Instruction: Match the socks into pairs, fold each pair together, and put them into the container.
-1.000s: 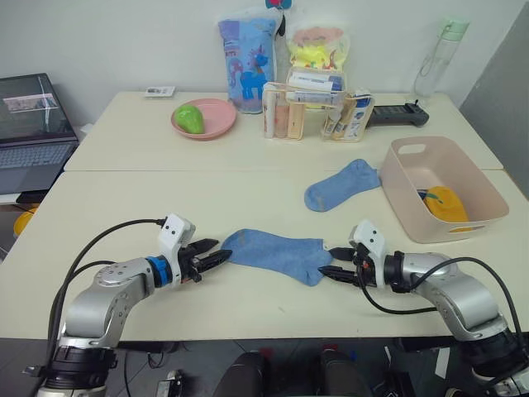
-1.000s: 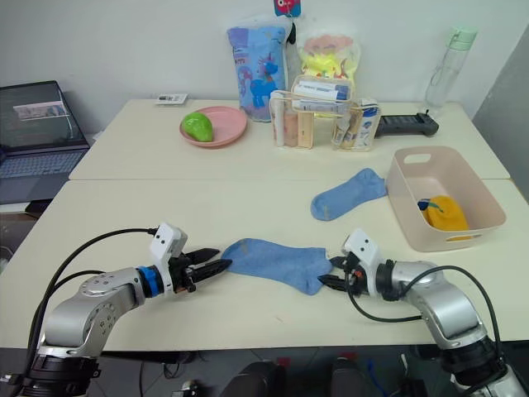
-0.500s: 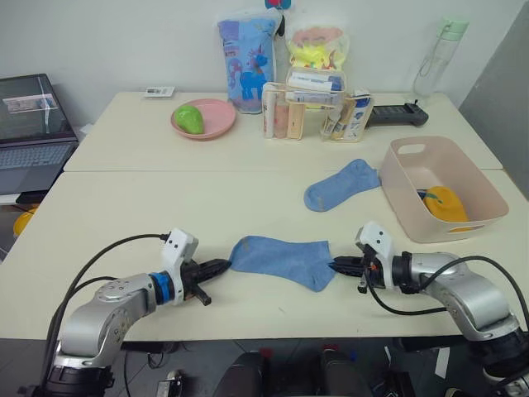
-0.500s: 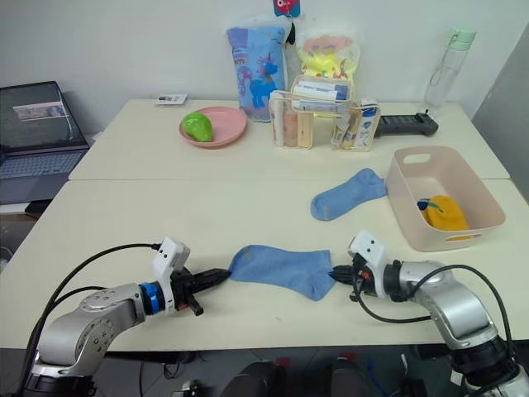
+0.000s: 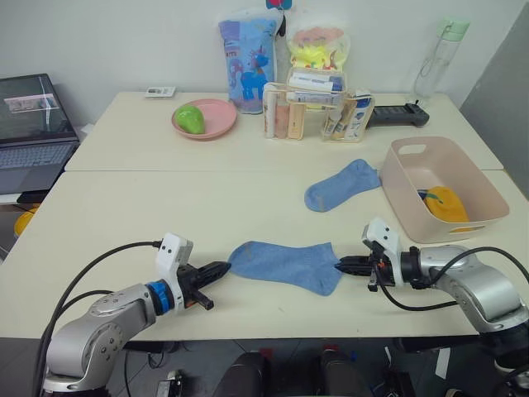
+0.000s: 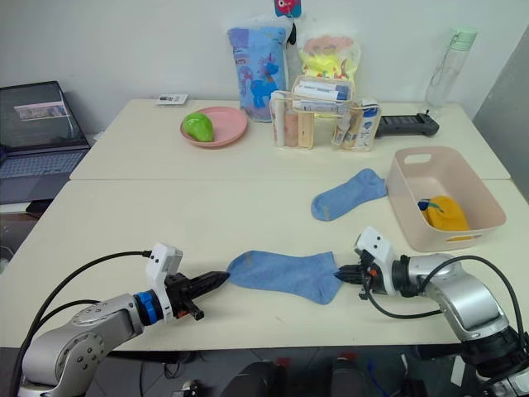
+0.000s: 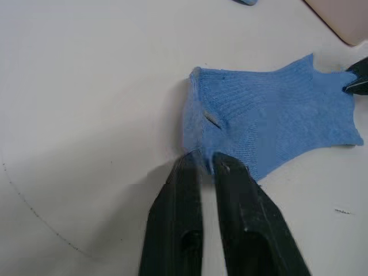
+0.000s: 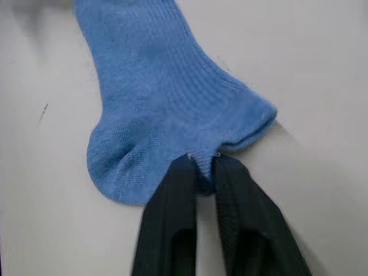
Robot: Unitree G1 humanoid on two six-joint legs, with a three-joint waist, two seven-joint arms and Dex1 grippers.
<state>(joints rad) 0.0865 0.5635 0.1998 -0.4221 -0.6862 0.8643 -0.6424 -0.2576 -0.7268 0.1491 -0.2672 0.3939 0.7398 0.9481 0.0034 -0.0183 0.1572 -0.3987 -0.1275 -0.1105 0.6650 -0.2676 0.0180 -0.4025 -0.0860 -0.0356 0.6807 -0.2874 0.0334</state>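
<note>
A pale cream, smooth-topped bench (image 5: 149, 198), made of two tops joined along a seam, is seen carrying everything. On its near half a light blue knit ankle sock (image 5: 285, 263) is laid flat, and a second light blue sock (image 5: 340, 184) is laid further back, just beside a pale pink rectangular plastic tub (image 5: 413, 203) near the right edge. On the far half are placed a round pink plate (image 5: 216, 121), a clear organiser of bottles (image 5: 314, 112), a black handheld device (image 5: 398, 115), a clear water bottle (image 5: 436, 58) and a small white card (image 5: 159, 92).
</note>
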